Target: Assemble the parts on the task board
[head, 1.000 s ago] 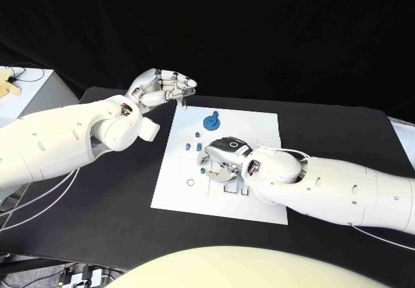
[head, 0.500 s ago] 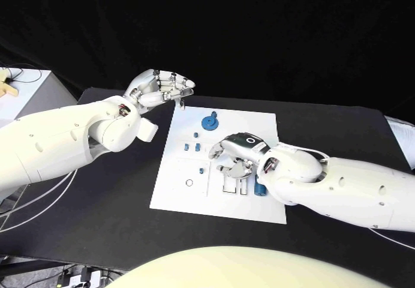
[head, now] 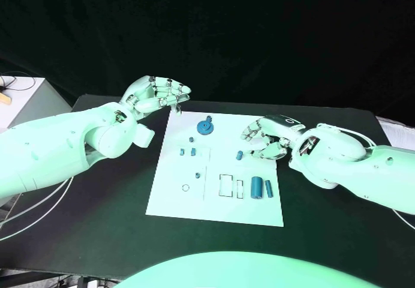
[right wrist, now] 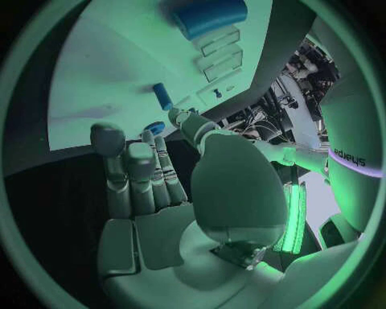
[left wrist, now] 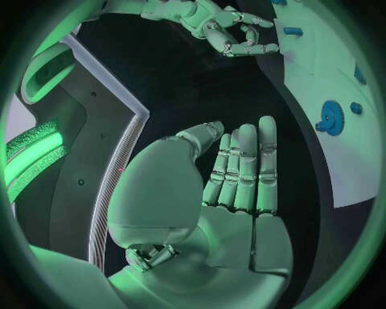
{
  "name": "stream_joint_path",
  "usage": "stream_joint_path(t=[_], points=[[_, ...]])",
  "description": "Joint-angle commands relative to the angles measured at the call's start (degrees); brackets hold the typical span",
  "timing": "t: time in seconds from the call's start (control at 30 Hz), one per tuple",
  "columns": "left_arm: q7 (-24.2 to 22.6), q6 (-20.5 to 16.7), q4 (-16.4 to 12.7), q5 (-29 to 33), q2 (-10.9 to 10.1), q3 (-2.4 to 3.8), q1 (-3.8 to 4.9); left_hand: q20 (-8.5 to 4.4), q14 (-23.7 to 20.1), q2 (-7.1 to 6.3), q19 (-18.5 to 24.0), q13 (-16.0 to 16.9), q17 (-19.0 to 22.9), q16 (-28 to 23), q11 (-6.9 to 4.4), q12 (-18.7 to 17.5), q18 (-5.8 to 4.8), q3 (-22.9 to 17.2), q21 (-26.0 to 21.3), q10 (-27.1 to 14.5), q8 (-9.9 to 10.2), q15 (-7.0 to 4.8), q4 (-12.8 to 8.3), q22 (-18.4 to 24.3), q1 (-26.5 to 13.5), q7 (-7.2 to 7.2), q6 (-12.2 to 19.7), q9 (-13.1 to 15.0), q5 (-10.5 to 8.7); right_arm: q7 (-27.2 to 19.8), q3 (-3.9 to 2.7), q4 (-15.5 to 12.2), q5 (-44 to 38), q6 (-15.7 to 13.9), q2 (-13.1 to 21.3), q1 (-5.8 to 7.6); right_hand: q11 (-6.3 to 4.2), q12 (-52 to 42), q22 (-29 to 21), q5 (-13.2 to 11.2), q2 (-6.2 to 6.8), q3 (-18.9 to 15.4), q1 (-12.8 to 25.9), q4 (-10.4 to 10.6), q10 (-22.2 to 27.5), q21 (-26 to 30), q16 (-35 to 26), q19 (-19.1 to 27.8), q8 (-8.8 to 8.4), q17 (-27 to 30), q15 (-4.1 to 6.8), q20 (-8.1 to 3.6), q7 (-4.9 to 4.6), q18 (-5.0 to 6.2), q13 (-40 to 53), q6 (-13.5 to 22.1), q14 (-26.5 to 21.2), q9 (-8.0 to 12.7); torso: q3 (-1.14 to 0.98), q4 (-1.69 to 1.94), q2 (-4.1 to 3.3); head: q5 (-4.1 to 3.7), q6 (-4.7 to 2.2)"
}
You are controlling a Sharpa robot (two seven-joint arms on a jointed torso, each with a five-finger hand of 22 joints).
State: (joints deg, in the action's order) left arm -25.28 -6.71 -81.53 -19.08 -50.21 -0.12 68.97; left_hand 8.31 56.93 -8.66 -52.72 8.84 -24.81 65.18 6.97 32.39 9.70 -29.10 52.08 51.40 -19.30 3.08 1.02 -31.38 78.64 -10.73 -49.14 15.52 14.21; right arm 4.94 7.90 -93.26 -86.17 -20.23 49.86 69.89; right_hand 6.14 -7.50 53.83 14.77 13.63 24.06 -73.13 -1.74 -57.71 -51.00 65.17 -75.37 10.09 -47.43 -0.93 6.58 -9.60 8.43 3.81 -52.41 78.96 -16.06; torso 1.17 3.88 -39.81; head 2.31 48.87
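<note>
The white task board lies in the middle of the table. On it are a blue gear, a short blue cylinder, and a large blue cylinder with a thin blue bar beside it, next to rectangular slots. Small blue pieces sit near the left edge. My left hand hovers over the board's far left corner, fingers curled in, holding nothing. My right hand hangs at the board's right edge, fingers loosely bent and empty; the right wrist view shows the large cylinder and short cylinder.
The black table surrounds the board on all sides. A pale box stands at the table's far left. My left arm crosses the table's left side, and my right arm crosses its right side.
My right hand has drawn back from the board's middle to its right edge, leaving the large blue cylinder lying by the slots. The left hand has kept its pose.
</note>
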Motion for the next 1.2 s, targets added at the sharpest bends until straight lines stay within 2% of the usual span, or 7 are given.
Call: stream_joint_path(t=[0.03, 0.17, 0.4, 0.73, 0.83, 0.97, 1.2], points=[[-0.5, 1.0, 0.0, 0.0, 0.2, 0.02, -0.08, -0.01, -0.2, 0.19, 0.1, 0.0, 0.1, -0.2, 0.18, -0.3, 0.83, 0.0, 0.1, 0.0, -0.3, -0.11, -0.1, -0.1, 0.2, -0.13, 0.2, -0.1, 0.15, -1.6, -0.04, 0.5, -0.3, 3.9, 0.3, 0.1, -0.04, -0.5, -0.5, 0.3, -0.9, -4.3, -1.9, 0.7, 1.0, 0.9, 0.3, 0.4, -0.57, 0.5, -0.11, 0.05, 0.24, -0.2, 0.0, 0.1, -0.5, 0.1, -0.06, 0.04, 0.03, -0.03, -0.07], [-0.4, 1.2, 0.1, 0.0, 0.3, 0.01, -0.19, 0.0, -0.2, 0.18, 0.1, -0.1, 0.1, -0.2, 0.19, -0.4, 0.83, 0.1, 0.1, 0.0, -0.3, -0.11, -0.2, -0.1, 0.2, -0.14, 0.3, -0.1, 0.14, -0.5, -0.04, 1.0, -2.6, 4.9, 0.3, 0.14, 0.25, -1.3, -1.1, 0.1, -2.99, -12.2, -5.3, 3.0, 2.9, 2.2, 0.6, 0.4, -1.68, 1.5, -0.33, 0.2, 0.62, -0.05, 0.0, 0.3, -0.9, 0.3, 0.05, 0.07, 0.03, -0.14, -0.06], [-0.3, 1.3, 0.2, 0.0, 0.3, 0.0, -0.27, 0.0, -0.2, 0.18, 0.1, -0.1, 0.1, -0.2, 0.19, -0.4, 0.83, 0.1, 0.1, 0.0, -0.3, -0.11, -0.2, -0.1, 0.2, -0.14, 0.3, -0.1, 0.14, 0.7, 0.06, 1.5, -4.0, 4.0, -1.0, 0.09, -0.05, -2.5, 0.5, -0.1, -4.19, -12.2, -6.9, 3.7, 1.9, 0.5, 1.8, -0.7, -1.83, 0.2, -0.06, 0.0, 0.35, -0.35, 0.1, -0.3, 0.0, 0.3, 0.13, 0.12, -0.03, -0.13, -0.06], [-0.3, 1.3, 0.1, 0.0, 0.3, 0.0, -0.29, 0.0, -0.2, 0.18, 0.1, -0.1, 0.1, -0.2, 0.19, -0.4, 0.83, 0.1, 0.1, 0.0, -0.3, -0.11, -0.2, -0.1, 0.2, -0.14, 0.3, -0.1, 0.14, 1.0, 0.48, 2.7, -4.3, 4.6, -3.8, -0.89, -0.86, -4.3, 5.1, -0.6, -3.9, -7.7, -7.2, 5.0, -3.2, -4.4, 4.6, -3.4, -2.04, -3.1, 0.73, -0.8, 0.75, -1.29, 0.0, -2.4, 2.4, 0.5, 0.2, 0.29, -0.04, 0.23, 0.4], [-0.3, 1.3, 0.0, 0.0, 0.2, 0.0, -0.29, 0.0, -0.2, 0.18, 0.1, -0.1, 0.1, -0.2, 0.19, -0.4, 0.83, 0.1, 0.1, 0.0, -0.3, -0.11, -0.2, -0.1, 0.2, -0.14, 0.3, -0.1, 0.14, 1.2, 0.57, 2.9, -4.4, 4.7, -4.2, -1.08, -0.93, -3.6, 6.7, -2.7, -2.83, -3.4, -6.9, 5.7, -4.8, -5.9, 5.5, -4.1, -2.32, -4.3, 0.89, -0.93, 0.8, -1.6, -0.1, -3.2, 3.1, 0.7, 0.22, 0.18, -0.01, 0.41, 0.5], [-0.3, 1.3, 0.0, 0.0, 0.1, 0.0, -0.29, 0.0, -0.2, 0.18, 0.1, -0.1, 0.1, -0.2, 0.19, -0.4, 0.83, 0.1, 0.1, 0.0, -0.3, -0.11, -0.2, -0.1, 0.2, -0.14, 0.3, -0.1, 0.14, 1.6, 0.67, 3.3, -4.9, 5.3, -4.6, -1.19, -1.09, -2.9, 7.6, -2.8, -1.58, 0.2, -6.4, 6.2, -6.1, -6.7, 6.0, -4.3, -2.18, -4.7, 0.93, -1.05, 0.88, -1.7, 0.0, -4.3, 3.3, 0.6, 0.23, 0.04, 0.0, 0.57, 0.57], [-0.3, 1.2, -0.1, 0.0, 0.0, 0.0, -0.29, 0.0, -0.2, 0.18, 0.1, -0.1, 0.1, -0.2, 0.19, -0.4, 0.83, 0.1, 0.1, 0.0, -0.3, -0.11, -0.2, -0.1, 0.2, -0.14, 0.3, -0.1, 0.14, 1.9, 0.77, 3.4, -5.4, 5.8, -5.1, -1.27, -1.09, -2.5, 7.9, -2.9, -0.95, 1.7, -6.0, 6.3, -6.6, -6.9, 6.1, -4.4, -1.91, -4.8, 0.94, -1.08, 0.83, -1.75, 0.0, -5.2, 3.4, 0.5, 0.12, 0.03, -0.04, 0.48, 0.61]])
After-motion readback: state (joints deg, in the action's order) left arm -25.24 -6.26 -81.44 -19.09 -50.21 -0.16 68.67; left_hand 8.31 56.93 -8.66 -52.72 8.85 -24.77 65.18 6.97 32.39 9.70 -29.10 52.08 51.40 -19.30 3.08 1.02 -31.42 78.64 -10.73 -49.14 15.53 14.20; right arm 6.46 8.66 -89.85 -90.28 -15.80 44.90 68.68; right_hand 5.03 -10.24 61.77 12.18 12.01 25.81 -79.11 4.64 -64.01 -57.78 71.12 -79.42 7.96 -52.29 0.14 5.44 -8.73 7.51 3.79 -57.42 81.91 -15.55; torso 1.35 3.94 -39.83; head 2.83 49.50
